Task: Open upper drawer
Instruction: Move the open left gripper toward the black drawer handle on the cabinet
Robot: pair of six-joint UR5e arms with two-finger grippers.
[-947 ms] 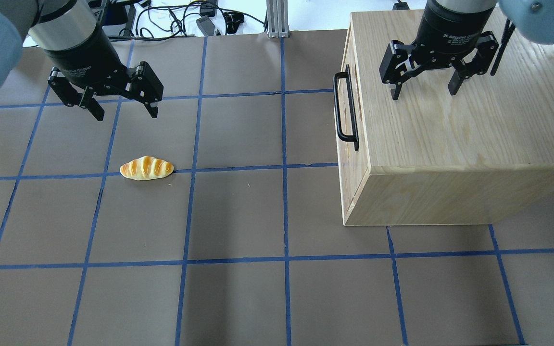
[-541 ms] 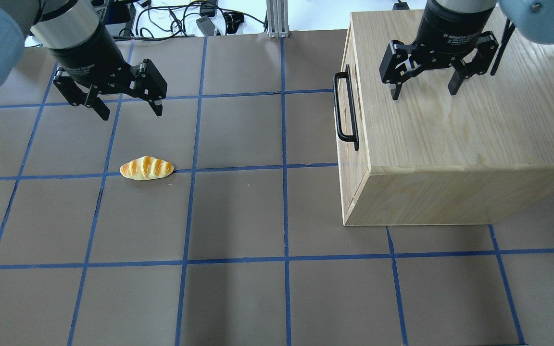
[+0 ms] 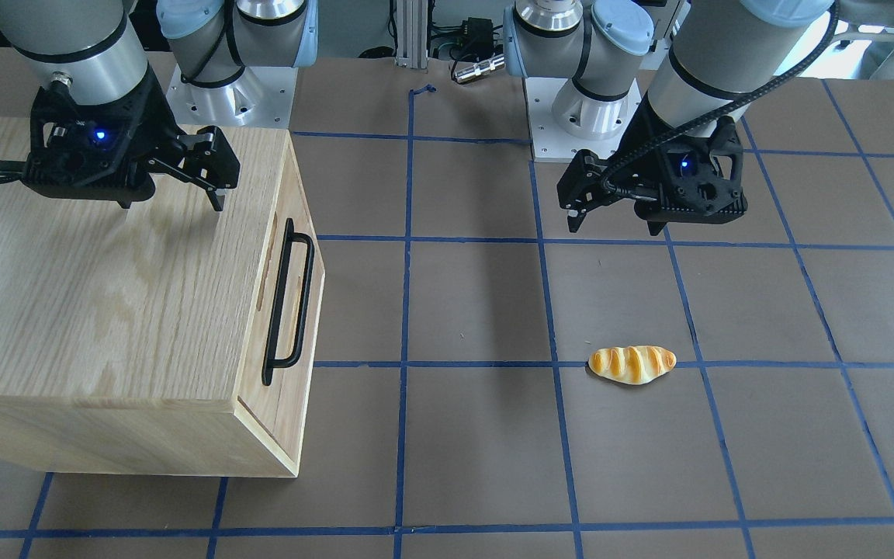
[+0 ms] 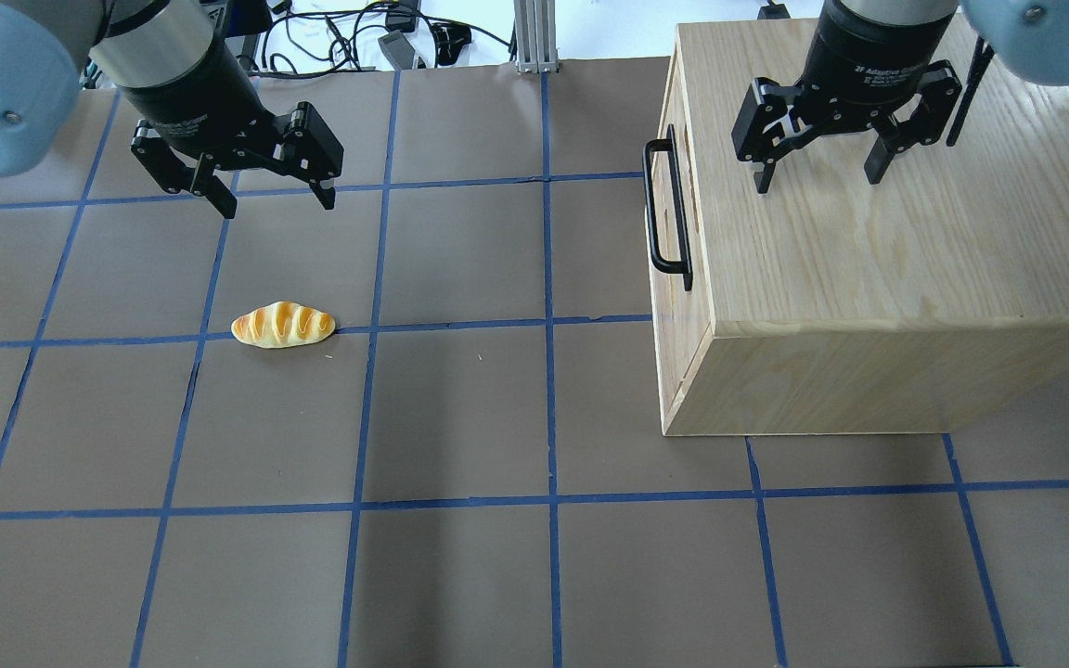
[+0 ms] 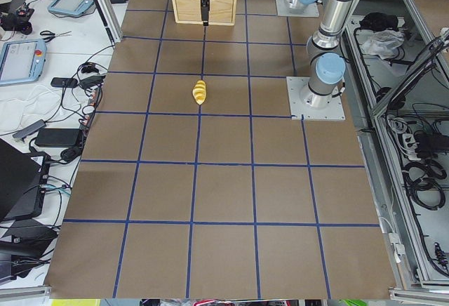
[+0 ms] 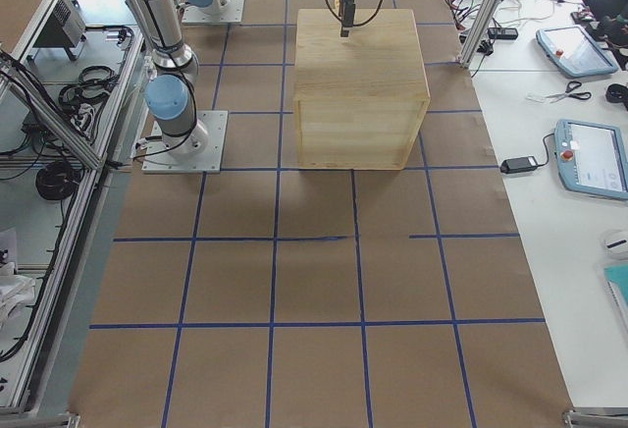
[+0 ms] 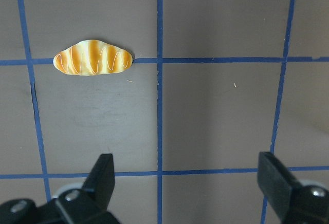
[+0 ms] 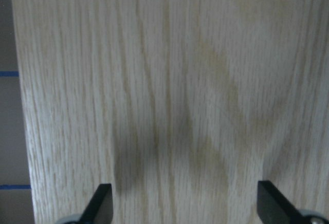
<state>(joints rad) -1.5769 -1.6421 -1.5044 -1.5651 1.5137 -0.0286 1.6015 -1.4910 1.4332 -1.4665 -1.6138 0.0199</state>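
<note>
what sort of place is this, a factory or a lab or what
Most likely a robotics lab test cell: two silver-and-blue robot arms bolted to a brown-paper table gridded with blue tape, grey touchscreen teach pendants on a white side bench, and aluminium frame posts around it.

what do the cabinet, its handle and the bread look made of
Cabinet: light oak-like wood with a matte finish; long grain lines run across its top.
Handle: probably metal, coated satin black; it is a thin, rigid bar.
Bread: likely a plastic or foam toy, smooth with neat painted stripes; which one is unclear.
</note>
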